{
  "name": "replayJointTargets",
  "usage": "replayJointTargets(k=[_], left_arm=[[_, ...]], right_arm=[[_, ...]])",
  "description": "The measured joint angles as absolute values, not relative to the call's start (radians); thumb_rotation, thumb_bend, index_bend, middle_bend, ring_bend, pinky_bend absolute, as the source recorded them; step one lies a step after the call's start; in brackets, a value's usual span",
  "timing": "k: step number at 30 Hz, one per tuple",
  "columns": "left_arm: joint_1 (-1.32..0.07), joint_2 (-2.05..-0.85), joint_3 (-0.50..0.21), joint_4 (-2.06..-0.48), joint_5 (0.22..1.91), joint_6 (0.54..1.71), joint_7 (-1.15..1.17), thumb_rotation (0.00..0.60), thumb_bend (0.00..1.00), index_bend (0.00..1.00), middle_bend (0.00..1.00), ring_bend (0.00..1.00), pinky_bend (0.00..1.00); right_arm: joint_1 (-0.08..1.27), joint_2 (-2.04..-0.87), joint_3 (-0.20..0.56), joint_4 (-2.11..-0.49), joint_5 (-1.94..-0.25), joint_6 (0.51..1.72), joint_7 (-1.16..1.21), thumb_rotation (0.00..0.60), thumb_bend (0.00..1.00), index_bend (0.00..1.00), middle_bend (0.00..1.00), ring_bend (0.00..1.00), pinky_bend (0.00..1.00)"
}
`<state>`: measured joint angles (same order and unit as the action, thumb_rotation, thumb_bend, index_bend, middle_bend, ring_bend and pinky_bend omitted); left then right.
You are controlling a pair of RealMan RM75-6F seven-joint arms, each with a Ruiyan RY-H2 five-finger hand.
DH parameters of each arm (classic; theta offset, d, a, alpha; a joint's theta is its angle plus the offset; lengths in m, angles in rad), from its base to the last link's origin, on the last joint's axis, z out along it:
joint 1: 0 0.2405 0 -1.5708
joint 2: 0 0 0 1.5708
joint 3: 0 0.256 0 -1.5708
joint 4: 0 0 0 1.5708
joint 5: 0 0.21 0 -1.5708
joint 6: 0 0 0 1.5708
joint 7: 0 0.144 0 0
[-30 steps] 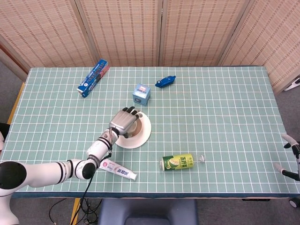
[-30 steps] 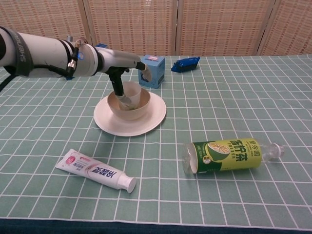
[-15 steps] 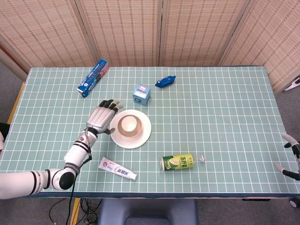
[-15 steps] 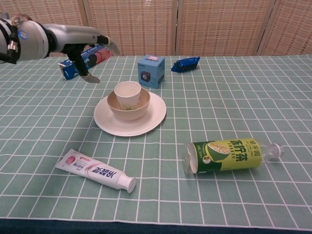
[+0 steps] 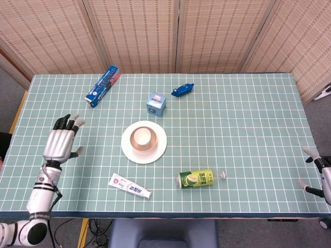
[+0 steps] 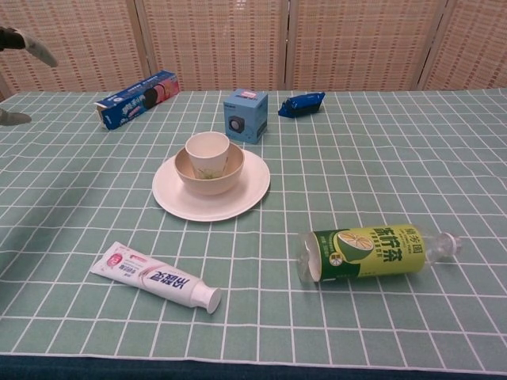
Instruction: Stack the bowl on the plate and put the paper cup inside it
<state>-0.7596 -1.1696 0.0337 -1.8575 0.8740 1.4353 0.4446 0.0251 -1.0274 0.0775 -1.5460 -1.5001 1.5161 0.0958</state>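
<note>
From the head view, looking down on the green checked table (image 5: 232, 129), a round white plate (image 5: 158, 151) lies near the middle with a tan bowl (image 5: 134, 142) standing on it and a white paper cup (image 5: 143, 137) upright inside the bowl. The left hand (image 5: 59, 143) hangs over the table's left edge, well apart from the plate, its fingers spread and nothing in them. At the far right edge part of the right hand (image 5: 315, 173) shows, with its fingers; whether they are spread or curled I cannot tell. Just beyond the plate sits a small light-blue box (image 5: 155, 103), and further back a dark-blue wrapped packet (image 5: 182, 90). A long blue carton (image 5: 103, 85) lies slantwise toward the back left. In front of the plate a white toothpaste tube (image 5: 129, 186) lies flat, and to its right a green-labelled plastic bottle (image 5: 198, 179) lies on its side.

From the chest view, the plate (image 6: 170, 194) is left of centre, the bowl (image 6: 195, 177) resting on it and the paper cup (image 6: 207, 147) standing upright inside, its rim rising above the bowl's. Fingertips of the left hand (image 6: 24, 44) show at the top left corner, apart from one another and touching nothing. The light-blue box (image 6: 245, 115) stands just behind the plate, with the dark-blue packet (image 6: 302, 103) to its right and the long carton (image 6: 136, 98) to its left. The toothpaste tube (image 6: 154, 275) lies near the front left, cap pointing right, and the bottle (image 6: 368, 252) lies on its side near the front right, cap pointing right.
</note>
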Motion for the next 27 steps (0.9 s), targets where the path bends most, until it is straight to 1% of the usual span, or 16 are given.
replayJointTargets(k=[4,8,11,17,24,27], left_arm=[[-0.649,-1.167,0.086,-1.868,0.979,1.565,0.451,0.6,0.25,0.18,0.03,0.02,0.09],[-0.544,-1.162,0.123,-1.876,1.048,1.641,0.452,0.6,0.25,0.18,0.03,0.02,0.09],[-0.485,-1.155,0.141,-1.884,1.082,1.667,0.457,0.6,0.25,0.18,0.03,0.02,0.09],[-0.405,-1.152,0.149,-1.887,1.159,1.711,0.468,0.6,0.25,0.18,0.03,0.02,0.09],[-0.33,-1.177,0.152,-1.88,1.251,1.741,0.484,0.6,0.25,0.18,0.03,0.02,0.09],[-0.31,-1.195,0.147,-1.86,1.29,1.755,0.488,0.6,0.25,0.18,0.03,0.02,0.09]], right_arm=[[0.033,-1.018,0.065,-1.554,-1.513,1.493,0.103,0.6,0.05,0.19,0.39,0.35,0.55],[0.044,-1.001,0.051,-1.567,-1.528,1.463,0.126,0.6,0.05,0.19,0.39,0.31,0.5],[0.054,-0.991,0.042,-1.572,-1.543,1.449,0.142,0.6,0.05,0.19,0.38,0.31,0.47],[0.058,-0.998,0.035,-1.569,-1.561,1.453,0.159,0.6,0.05,0.19,0.38,0.3,0.47],[0.058,-1.019,0.03,-1.531,-1.6,1.489,0.197,0.6,0.05,0.19,0.38,0.3,0.47],[0.058,-1.028,0.03,-1.514,-1.623,1.517,0.212,0.6,0.05,0.21,0.38,0.3,0.47]])
